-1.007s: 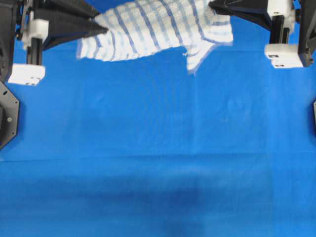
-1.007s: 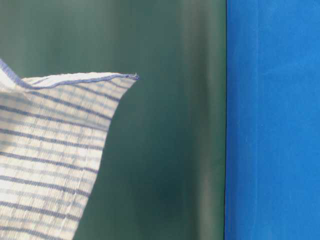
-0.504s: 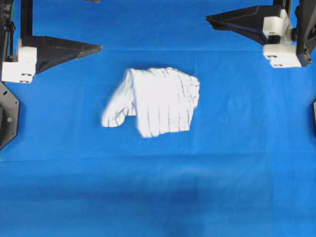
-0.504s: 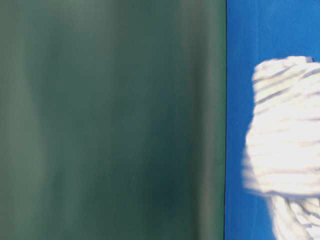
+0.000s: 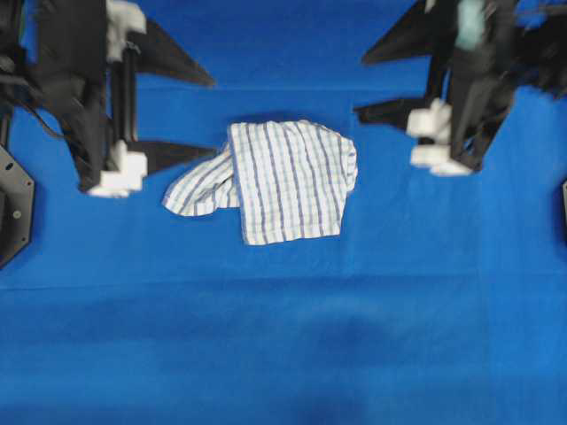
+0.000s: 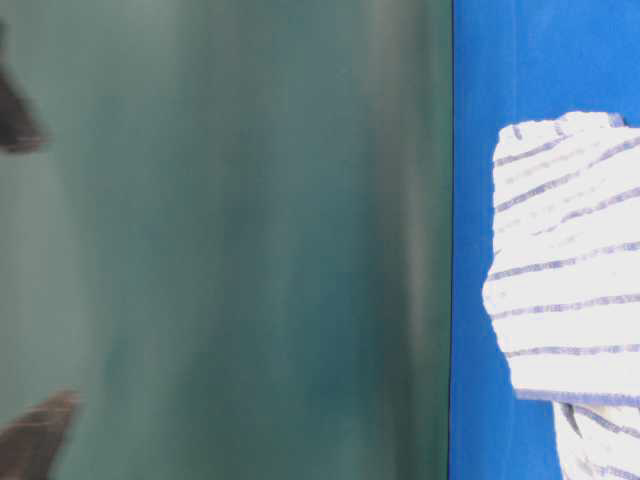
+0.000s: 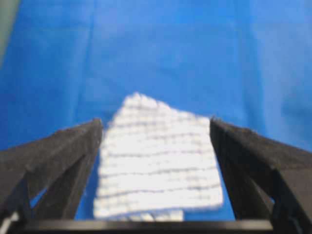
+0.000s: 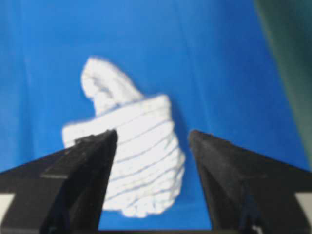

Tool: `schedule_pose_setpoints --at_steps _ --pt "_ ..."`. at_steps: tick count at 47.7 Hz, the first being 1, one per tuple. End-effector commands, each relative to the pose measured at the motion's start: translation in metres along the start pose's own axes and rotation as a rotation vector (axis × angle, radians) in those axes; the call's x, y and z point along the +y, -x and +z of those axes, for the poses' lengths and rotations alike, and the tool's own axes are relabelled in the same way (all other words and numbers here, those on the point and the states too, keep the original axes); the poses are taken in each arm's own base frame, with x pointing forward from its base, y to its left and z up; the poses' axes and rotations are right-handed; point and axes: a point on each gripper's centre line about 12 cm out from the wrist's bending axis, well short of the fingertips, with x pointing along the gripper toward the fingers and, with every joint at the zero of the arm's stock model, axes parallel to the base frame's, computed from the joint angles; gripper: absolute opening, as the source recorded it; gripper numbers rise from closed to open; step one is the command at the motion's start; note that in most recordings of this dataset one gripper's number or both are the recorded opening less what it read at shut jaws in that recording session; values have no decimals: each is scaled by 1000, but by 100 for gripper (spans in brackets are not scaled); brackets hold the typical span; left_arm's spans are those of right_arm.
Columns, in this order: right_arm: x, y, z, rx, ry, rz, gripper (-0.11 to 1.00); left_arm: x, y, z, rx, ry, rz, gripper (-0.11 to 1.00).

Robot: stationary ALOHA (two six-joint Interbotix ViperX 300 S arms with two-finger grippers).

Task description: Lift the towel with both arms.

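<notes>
You had the towel (image 5: 282,181) lying crumpled on the blue worktop (image 5: 283,336), near the middle of the overhead view, with a folded flap sticking out toward the left arm's side. Neither arm held it. Your left claw (image 5: 199,115) stood with its two pointed black fingers spread wide apart, one finger's tip just beside the towel's left flap; whether it touched the cloth could not be told. From the left wrist camera, the towel (image 7: 158,163) showed between those spread fingers (image 7: 63,156), lying below them on the blue cover. Your right claw (image 5: 365,84) was likewise spread wide, its fingers pointing toward the towel from the other side and clear of it. The right wrist camera showed the bunched towel (image 8: 134,165) beyond the gap between its fingers (image 8: 87,170). In the table-level view the towel (image 6: 565,270) rested against the blue surface, both arms blurred.
</notes>
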Motion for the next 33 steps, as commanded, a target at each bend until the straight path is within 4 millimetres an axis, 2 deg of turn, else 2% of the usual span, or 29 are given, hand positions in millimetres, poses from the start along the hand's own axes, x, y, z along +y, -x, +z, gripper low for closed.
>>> schedule_pose_setpoints --at_steps 1,21,26,33 --pt "3 -11 -13 -4 -6 11 64 -4 -9 -14 -4 0 -8 90" --pt "18 -88 -106 93 -41 61 64 -18 -69 -121 106 34 -21 90" --pt "22 -110 -132 131 -53 74 64 -21 -85 -156 134 32 -20 90" --pt "27 -134 -159 178 -66 85 64 -24 -105 -189 186 32 -21 90"
